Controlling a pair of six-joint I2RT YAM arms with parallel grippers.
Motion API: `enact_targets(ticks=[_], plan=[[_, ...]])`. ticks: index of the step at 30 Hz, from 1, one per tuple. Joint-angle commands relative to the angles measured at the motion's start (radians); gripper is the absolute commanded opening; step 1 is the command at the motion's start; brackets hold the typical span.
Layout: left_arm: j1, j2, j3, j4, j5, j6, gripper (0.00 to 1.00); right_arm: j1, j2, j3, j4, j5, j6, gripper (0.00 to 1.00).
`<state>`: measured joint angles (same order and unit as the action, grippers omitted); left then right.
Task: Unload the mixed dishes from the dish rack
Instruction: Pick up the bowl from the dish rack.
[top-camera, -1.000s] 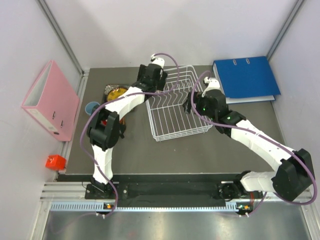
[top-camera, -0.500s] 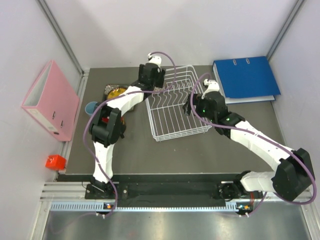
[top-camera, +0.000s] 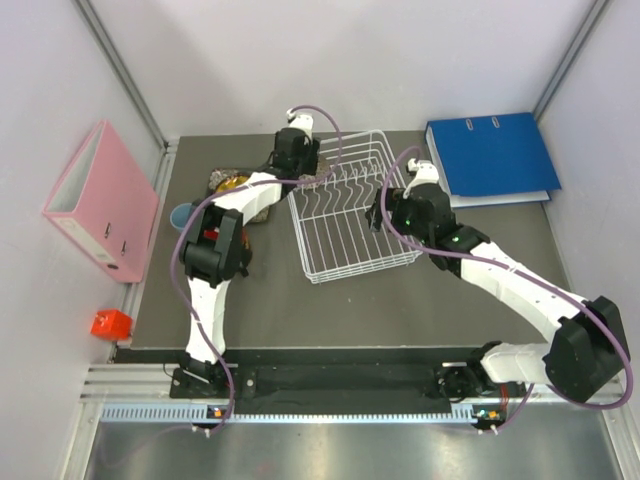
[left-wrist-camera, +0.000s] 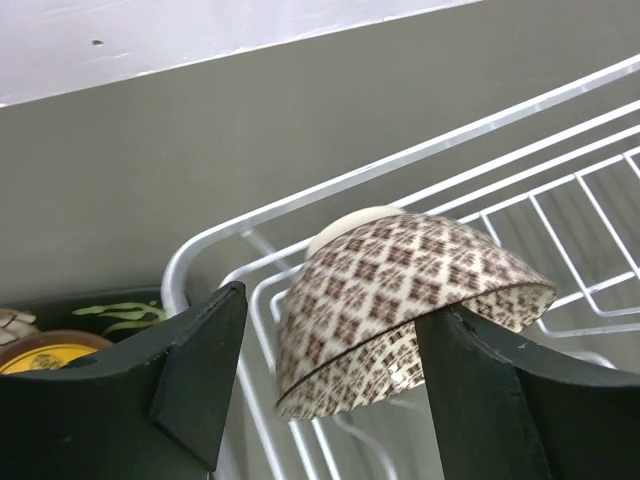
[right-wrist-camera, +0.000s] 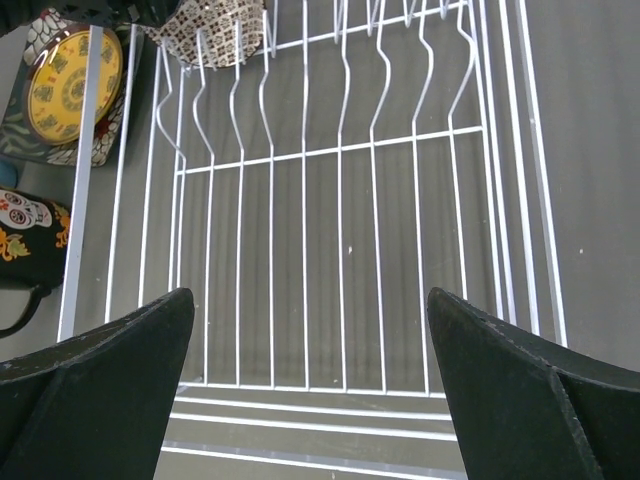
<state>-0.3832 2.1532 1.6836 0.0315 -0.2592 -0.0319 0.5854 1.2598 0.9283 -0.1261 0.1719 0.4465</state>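
Note: your left gripper (left-wrist-camera: 335, 340) stood partly open astride the tilted bowl (left-wrist-camera: 400, 280), not clamped, in the far-left corner of the dish rack (top-camera: 350, 225). Your right gripper (right-wrist-camera: 310, 300) hung wide open, empty, over the rack.

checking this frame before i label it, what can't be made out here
- Bowl: left wrist view, one black finger covers part of its rim, so contact is unclear.
- Bowl, top view: mostly hidden under the left gripper.
- Mug: right wrist view, cut off by the left edge.
- Light-blue cup: top view, too small to tell what it holds.
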Motion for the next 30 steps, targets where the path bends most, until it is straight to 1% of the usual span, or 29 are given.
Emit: enact_targets(ticks=[1, 4, 5, 9, 15, 16, 18, 19, 22, 23, 25, 30], plan=[[0.017, 0.028, 0.016, 0.027, 0.020, 0.000, 0.71, 0.008, -0.017, -0.019, 0.037, 0.015, 0.003, 1.00], [0.017, 0.030, -0.005, 0.048, 0.021, 0.006, 0.67, 0.008, -0.013, -0.022, 0.039, 0.012, 0.003, 1.00], [0.017, 0.028, -0.012, 0.053, 0.020, 0.006, 0.60, 0.007, -0.011, -0.023, 0.039, 0.012, 0.004, 1.00], [0.015, 0.013, -0.045, 0.068, 0.015, 0.003, 0.45, 0.008, -0.010, -0.034, 0.045, 0.012, 0.008, 1.00], [0.015, -0.016, -0.059, 0.082, 0.015, 0.007, 0.34, 0.008, -0.010, -0.040, 0.055, 0.006, 0.017, 1.00], [0.015, -0.021, -0.059, 0.082, 0.017, 0.009, 0.29, 0.010, -0.011, -0.042, 0.054, 0.006, 0.017, 1.00], [0.014, -0.035, -0.055, 0.081, 0.020, 0.018, 0.25, 0.008, -0.011, -0.043, 0.056, 0.005, 0.020, 1.00], [0.014, -0.041, -0.052, 0.079, 0.020, 0.021, 0.20, 0.007, -0.011, -0.045, 0.056, 0.005, 0.020, 1.00], [0.012, -0.055, -0.033, 0.064, 0.031, 0.024, 0.11, 0.007, -0.011, -0.046, 0.060, 0.005, 0.021, 1.00], [0.012, -0.061, -0.029, 0.061, 0.032, 0.024, 0.07, 0.007, -0.013, -0.046, 0.059, 0.003, 0.021, 1.00], [0.010, -0.070, -0.024, 0.057, 0.032, 0.055, 0.00, 0.008, -0.011, -0.049, 0.060, 0.001, 0.021, 1.00], [0.007, -0.114, -0.028, 0.068, 0.032, 0.061, 0.00, 0.008, -0.017, -0.051, 0.062, 0.000, 0.023, 1.00]])
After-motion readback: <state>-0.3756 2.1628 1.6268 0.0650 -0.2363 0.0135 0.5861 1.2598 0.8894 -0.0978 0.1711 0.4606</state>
